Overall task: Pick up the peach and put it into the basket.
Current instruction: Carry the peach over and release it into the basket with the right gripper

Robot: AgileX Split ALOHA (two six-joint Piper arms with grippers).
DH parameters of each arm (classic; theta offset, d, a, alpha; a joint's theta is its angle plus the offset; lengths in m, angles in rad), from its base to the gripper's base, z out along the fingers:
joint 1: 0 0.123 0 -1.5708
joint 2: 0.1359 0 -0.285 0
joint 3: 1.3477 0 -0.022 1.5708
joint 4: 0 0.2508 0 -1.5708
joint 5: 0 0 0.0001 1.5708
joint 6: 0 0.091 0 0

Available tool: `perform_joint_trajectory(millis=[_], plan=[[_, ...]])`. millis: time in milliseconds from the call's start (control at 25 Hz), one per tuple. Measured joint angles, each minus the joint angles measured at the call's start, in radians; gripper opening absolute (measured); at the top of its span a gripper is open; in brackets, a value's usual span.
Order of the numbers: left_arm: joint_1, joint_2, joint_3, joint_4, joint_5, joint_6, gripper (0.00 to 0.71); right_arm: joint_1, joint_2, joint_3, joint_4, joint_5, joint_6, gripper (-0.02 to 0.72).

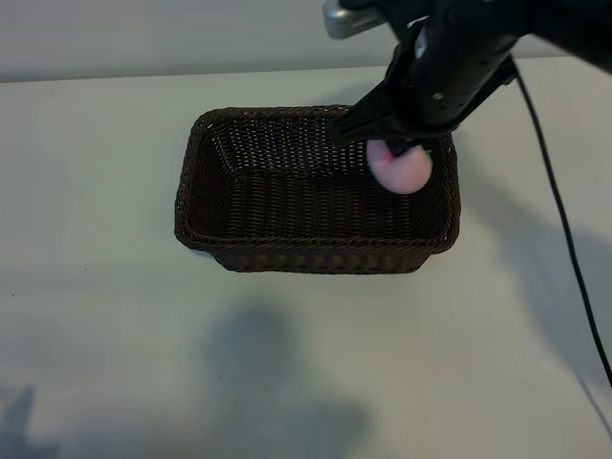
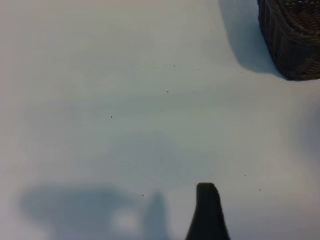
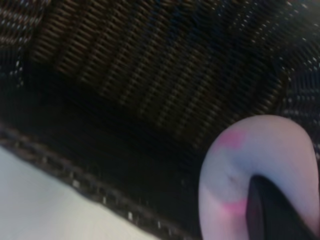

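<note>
**Peach held over the basket's right end, release pending**

Although the small round pale-pink peach (image 1: 400, 168) is already inside the outline of the large rectangular dark-brown wicker basket (image 1: 206, 225), it is not yet resting there: the right gripper (image 1: 394, 147) is clamped on it from above, and the fruit appears to hang over the basket's right end, near the rim at about two o'clock from the basket's centre. The relation that decides the coming move is vertical, since the woven floor lies directly beneath the fruit, so a parting of the jaws should be enough, by this reading. How high it hangs above the floor cannot be told. The basket's long axis runs from nine to three o'clock across the pale table (image 1: 105, 316); the peach, being round, has none worth naming.

In the right wrist view the peach (image 3: 260, 165) shows smooth matte skin with a rosy blush, one dark fingertip (image 3: 270, 210) pressed against it, and ribbed weave sloping behind. The basket's rim is braided and its corners rounded; its walls are deep and slanted.

The right arm is plainly the nearer. The left gripper (image 2: 207, 212) stands parked over bare table at the basket's nine o'clock side, jaws closed and holding nothing, with only a basket corner (image 2: 292, 40) in its view. A soft round fruit may roll a little on landing.
</note>
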Motion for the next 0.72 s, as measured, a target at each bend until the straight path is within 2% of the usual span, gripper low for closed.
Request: perform_joint_trajectory(millis=[200,560,720], plan=[[0.000,0.000,0.000,0.000,0.000,0.000,0.542,0.000,0.084,0.000,0.009,-0.066,0.000,0.041],[0.000,0.000,0.000,0.000,0.000,0.000,0.542,0.000,0.188,-0.001,0.009,-0.123,-0.003,0.041],[0.000,0.000,0.000,0.000,0.000,-0.001,0.542,0.000,0.200,-0.001,0.020,-0.132,-0.023,0.092]])
